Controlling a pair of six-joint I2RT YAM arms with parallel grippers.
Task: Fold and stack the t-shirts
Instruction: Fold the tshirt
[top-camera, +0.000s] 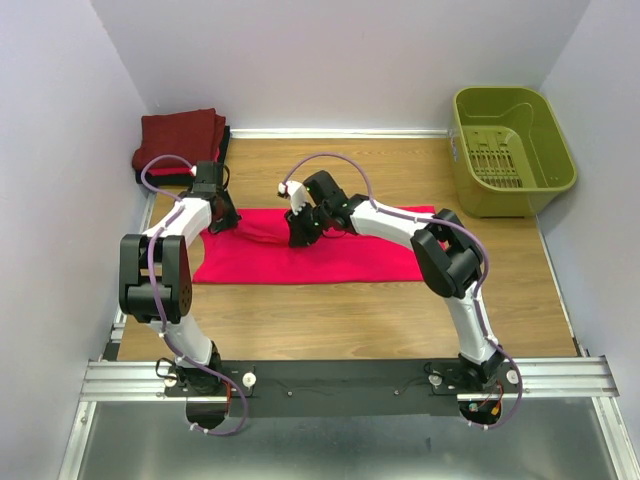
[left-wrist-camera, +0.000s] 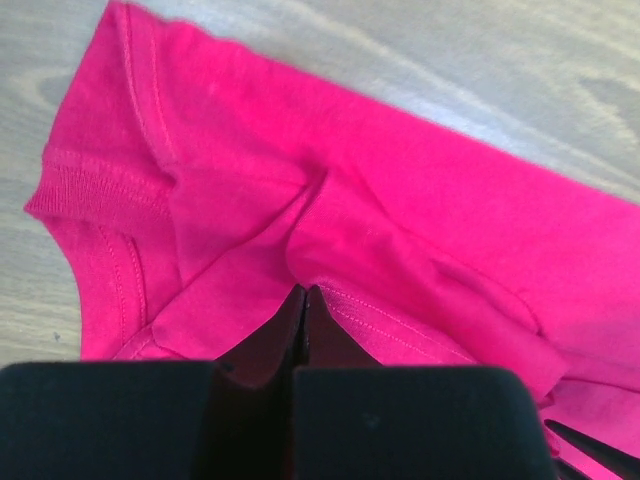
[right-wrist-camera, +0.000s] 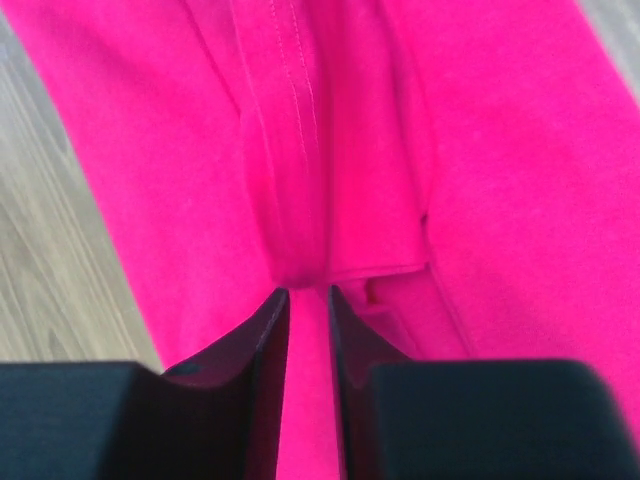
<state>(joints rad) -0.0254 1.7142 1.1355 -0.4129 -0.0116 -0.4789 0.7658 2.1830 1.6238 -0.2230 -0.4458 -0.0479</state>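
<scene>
A bright pink-red t-shirt (top-camera: 330, 255) lies on the wooden table as a long flat band, folded lengthwise. My left gripper (top-camera: 222, 220) is at its left end, and in the left wrist view (left-wrist-camera: 303, 292) it is shut on a fold of the shirt (left-wrist-camera: 400, 200) near the collar and sleeve. My right gripper (top-camera: 299, 236) is over the shirt near the middle. In the right wrist view (right-wrist-camera: 308, 292) it is slightly open at the end of a ridge of the shirt (right-wrist-camera: 480, 150), with cloth showing between the fingers. A stack of folded shirts (top-camera: 180, 138), dark maroon on top with black beneath, sits at the back left.
An olive-green plastic basket (top-camera: 512, 150) stands at the back right corner. White walls close in the table on the left, back and right. Bare wood (top-camera: 340, 320) lies between the shirt and the arm bases.
</scene>
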